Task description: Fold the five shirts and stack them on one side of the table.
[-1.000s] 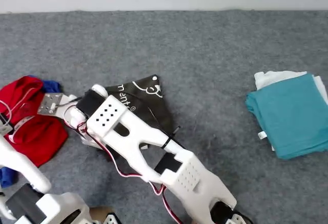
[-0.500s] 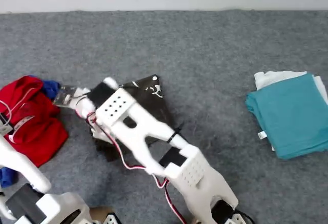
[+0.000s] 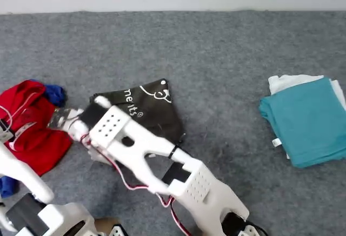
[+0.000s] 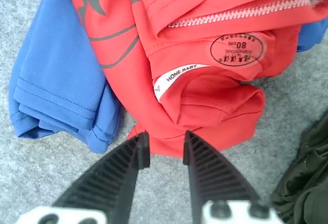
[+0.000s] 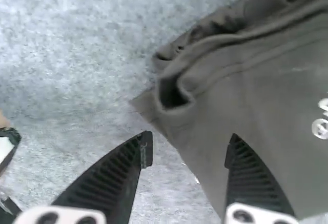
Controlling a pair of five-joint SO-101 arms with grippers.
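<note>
A black shirt with white print lies spread left of the table's middle. My right gripper is over its near left corner. In the right wrist view this gripper stands wide open over a rumpled corner of the black shirt. My left gripper hovers slightly open at the edge of the crumpled red shirt, which lies on a blue shirt. A folded teal shirt rests on a folded white one at the right side.
The table is covered by grey carpet. A pale wall runs along the far edge. The left arm's white links cross the near left corner. Bits of the blue shirt stick out behind the red one.
The right arm shifted slightly and came down a little. More of the black shirt's print and left edge now shows. The red shirt and right-hand stack have not moved.
</note>
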